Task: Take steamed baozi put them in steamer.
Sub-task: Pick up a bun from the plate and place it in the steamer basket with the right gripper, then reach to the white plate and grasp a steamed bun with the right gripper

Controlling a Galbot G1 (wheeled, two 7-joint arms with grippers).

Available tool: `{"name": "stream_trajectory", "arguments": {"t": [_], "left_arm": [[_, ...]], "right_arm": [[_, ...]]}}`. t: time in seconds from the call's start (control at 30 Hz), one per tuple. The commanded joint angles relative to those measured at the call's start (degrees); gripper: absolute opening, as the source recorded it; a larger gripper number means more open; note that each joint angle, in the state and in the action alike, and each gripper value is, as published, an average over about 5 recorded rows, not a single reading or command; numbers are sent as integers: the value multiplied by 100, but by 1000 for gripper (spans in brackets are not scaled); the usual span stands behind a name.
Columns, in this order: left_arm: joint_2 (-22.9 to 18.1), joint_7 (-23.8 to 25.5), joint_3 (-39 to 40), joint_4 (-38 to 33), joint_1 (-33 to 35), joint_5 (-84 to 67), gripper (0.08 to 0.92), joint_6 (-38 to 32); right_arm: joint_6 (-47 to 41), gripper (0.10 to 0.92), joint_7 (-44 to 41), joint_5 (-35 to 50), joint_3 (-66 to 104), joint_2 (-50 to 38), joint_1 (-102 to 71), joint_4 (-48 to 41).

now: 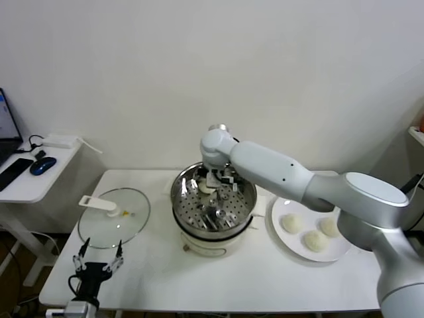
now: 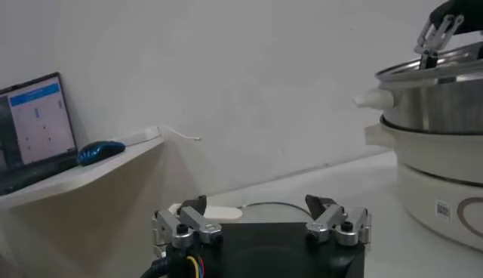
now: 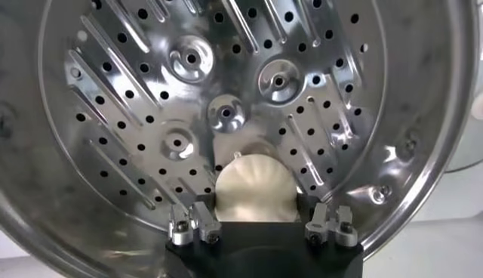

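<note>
Your right end effector [image 3: 260, 227] sits low inside the steamer [image 1: 246, 193], fingers around one baozi [image 3: 254, 190]. Three more wait on the plate [image 1: 275, 218] beside it, nearest this arm.

Head camera looks down over the table; both wrist cameras also catch the steamer [image 1: 213, 199], the right from close above.
</note>
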Motion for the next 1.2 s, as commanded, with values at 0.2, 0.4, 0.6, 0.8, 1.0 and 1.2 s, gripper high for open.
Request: {"name": "stream_trajectory", "arguments": {"t": [0.2, 0.4, 0.6, 0.8, 1.0, 1.2], "left_arm": [[-6, -5, 1, 10, 13, 10, 823, -2], [-10, -15, -3, -1, 21, 16, 823, 2], [-15, -22, -9, -26, 36, 14, 823, 1], [-42, -29, -1, -113, 58, 8, 823, 15], [-51, -20, 14, -170, 71, 7, 823, 26], [-48, -21, 68, -176, 68, -7, 823, 25]], "right_arm": [[107, 710, 24, -304, 130, 86, -136, -153], [167, 796, 22, -235, 219, 82, -78, -132], [167, 822, -159, 360, 120, -107, 304, 206], [-803, 823, -403, 2504, -620, -1093, 1304, 1131], [-2204, 823, -520, 5098, -1901, -2578, 2587, 1898], [-3156, 823, -417, 6658, -2811, -3750, 3185, 1871]]}}
